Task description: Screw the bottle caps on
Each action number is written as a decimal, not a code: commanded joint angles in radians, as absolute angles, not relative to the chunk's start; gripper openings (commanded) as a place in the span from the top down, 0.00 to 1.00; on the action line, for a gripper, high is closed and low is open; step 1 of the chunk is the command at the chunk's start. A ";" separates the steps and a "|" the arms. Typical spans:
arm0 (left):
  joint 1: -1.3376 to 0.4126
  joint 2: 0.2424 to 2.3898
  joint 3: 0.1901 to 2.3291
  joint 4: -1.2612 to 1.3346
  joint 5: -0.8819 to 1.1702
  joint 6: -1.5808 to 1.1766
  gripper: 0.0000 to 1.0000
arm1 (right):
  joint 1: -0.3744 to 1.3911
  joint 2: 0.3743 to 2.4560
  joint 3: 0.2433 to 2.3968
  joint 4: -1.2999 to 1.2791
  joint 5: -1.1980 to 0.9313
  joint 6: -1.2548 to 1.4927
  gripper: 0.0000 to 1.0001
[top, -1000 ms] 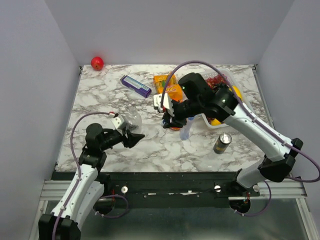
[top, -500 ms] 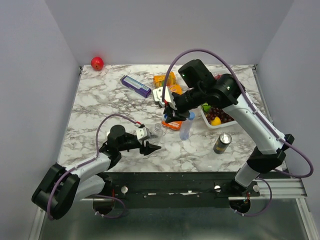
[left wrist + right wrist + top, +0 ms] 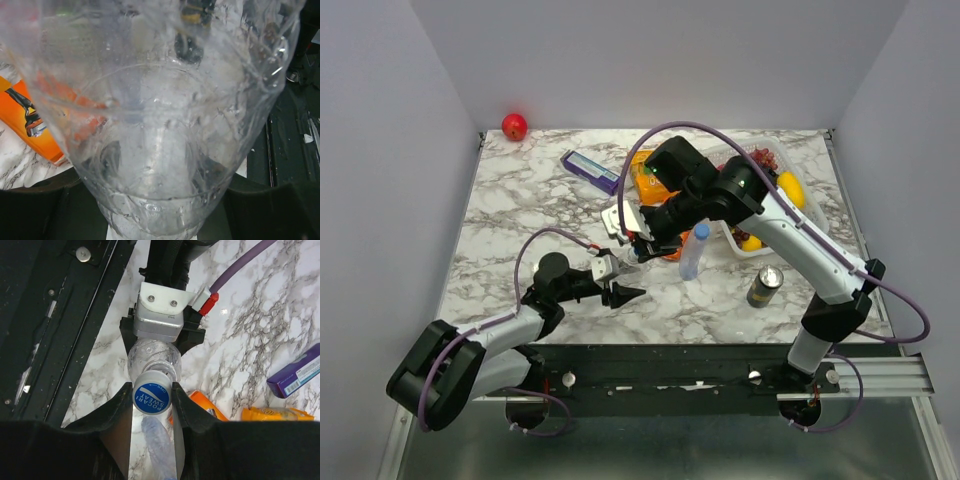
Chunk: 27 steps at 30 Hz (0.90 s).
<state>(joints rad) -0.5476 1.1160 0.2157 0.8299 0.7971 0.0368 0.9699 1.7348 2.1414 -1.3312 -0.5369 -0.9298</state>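
Right wrist view: blue cap [image 3: 152, 398] is pinched by its rim between the right jaws, directly over the neck of the clear bottle [image 3: 150, 357]. Left jaws clasp the bottle's body above the middle of the table [image 3: 260, 340], toward its near edge. Judgement: cap small, stiff, light; bottle thin-walled, light, crushable, slippery, so grip gently. Thread engagement cannot be told.

The bottle [image 3: 160, 150] is clear glossy plastic, the cap [image 3: 152, 398] smooth blue plastic.
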 commanded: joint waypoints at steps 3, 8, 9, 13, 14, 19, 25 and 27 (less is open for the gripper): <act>-0.560 1.091 0.202 0.847 0.805 0.072 1.00 | 0.982 1.779 2.160 -1.482 -0.483 -0.956 0.67; -0.569 1.081 0.204 0.810 0.804 0.117 1.00 | 0.985 1.799 2.168 -1.500 -0.446 -0.969 0.67; -0.569 1.084 0.203 0.810 0.805 0.120 1.00 | 0.986 1.802 2.168 -1.505 -0.442 -0.976 0.67; -0.574 1.069 0.186 0.839 0.784 0.139 1.00 | 0.986 1.806 2.146 -1.523 -0.434 -0.988 0.66; -0.574 1.066 0.177 0.847 0.778 0.143 1.00 | 0.986 1.799 2.140 -1.523 -0.434 -0.992 0.66; -0.575 1.075 0.160 0.911 0.741 0.140 1.00 | 0.988 1.799 2.108 -1.525 -0.420 -0.991 0.65; -0.574 1.071 0.153 0.957 0.691 0.098 1.00 | 0.986 1.830 2.111 -1.525 -0.397 -0.931 0.65; -0.575 1.074 0.153 0.960 0.677 0.075 1.00 | 0.986 1.838 2.114 -1.525 -0.384 -0.893 0.64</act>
<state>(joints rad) -0.5652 1.0885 0.1509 0.8291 0.7132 0.0902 0.9920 1.7973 2.1170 -1.3426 -0.4763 -0.9531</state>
